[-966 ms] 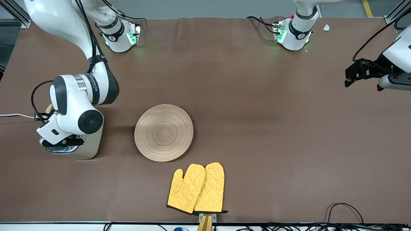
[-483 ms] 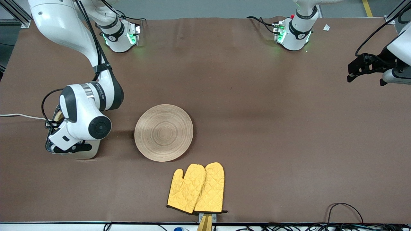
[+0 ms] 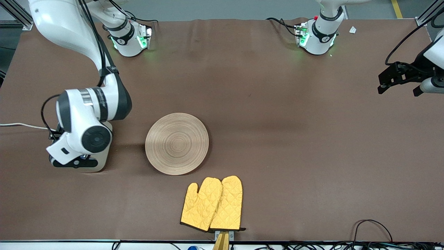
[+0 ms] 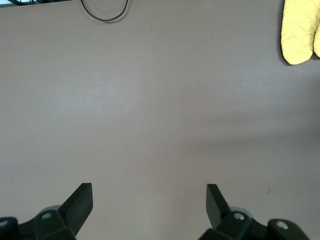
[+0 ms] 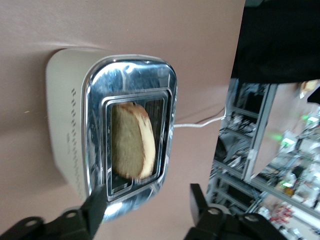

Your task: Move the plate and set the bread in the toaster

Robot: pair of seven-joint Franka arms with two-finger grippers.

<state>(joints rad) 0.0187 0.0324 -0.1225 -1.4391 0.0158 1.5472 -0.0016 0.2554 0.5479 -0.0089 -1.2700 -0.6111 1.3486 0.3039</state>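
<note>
The toaster (image 5: 67, 125) has cream sides and a chrome top. The bread (image 5: 131, 140) stands in one slot, its top sticking out. My right gripper (image 5: 147, 202) is open and empty just above the toaster's top, touching nothing. In the front view the right arm's wrist covers most of the toaster (image 3: 100, 163) and hides the bread. The plate (image 3: 177, 143) lies flat beside the toaster, toward the left arm's end. My left gripper (image 3: 381, 84) is open and empty (image 4: 149, 197) over bare table at the left arm's end.
A pair of yellow oven mitts (image 3: 212, 203) lies nearer to the front camera than the plate, and shows in the left wrist view (image 4: 300, 30). The toaster's white cord (image 3: 20, 125) runs off the table edge. Black cables lie along the front edge.
The right arm's wrist has shifted over the toaster, and the bread edge that showed beside it is now hidden. The left gripper has stayed at its end of the table.
</note>
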